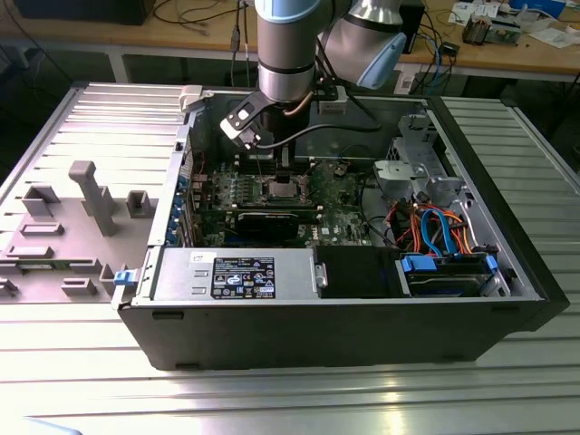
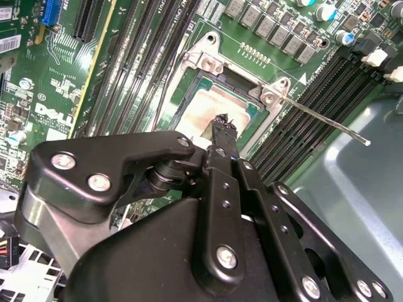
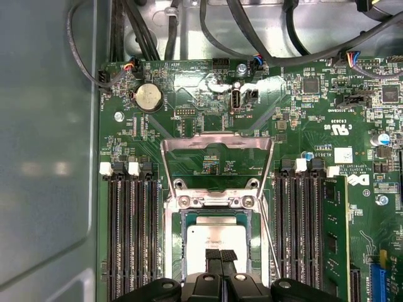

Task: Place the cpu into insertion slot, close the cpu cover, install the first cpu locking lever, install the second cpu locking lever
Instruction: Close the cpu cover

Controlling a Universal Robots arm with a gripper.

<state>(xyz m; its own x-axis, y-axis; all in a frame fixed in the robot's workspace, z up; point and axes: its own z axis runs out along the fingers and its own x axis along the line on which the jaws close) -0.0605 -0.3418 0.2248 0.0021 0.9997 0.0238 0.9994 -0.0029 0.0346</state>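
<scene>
The cpu (image 3: 217, 236) lies in the insertion slot (image 3: 178, 242) of the green board (image 3: 189, 94), with the cpu cover (image 3: 217, 141) swung open beyond it. The gripper (image 3: 220, 255) hangs just above the cpu, fingers pressed together, holding nothing

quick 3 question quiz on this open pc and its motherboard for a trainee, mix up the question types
1. True or false: the cpu lies in the insertion slot.
2. The cpu cover is: A) shut over the chip, B) swung open, C) missing.
3. Fill in: the tips of the pincer are nearest the ____.

Key: 1 true; 2 B; 3 cpu.
</scene>
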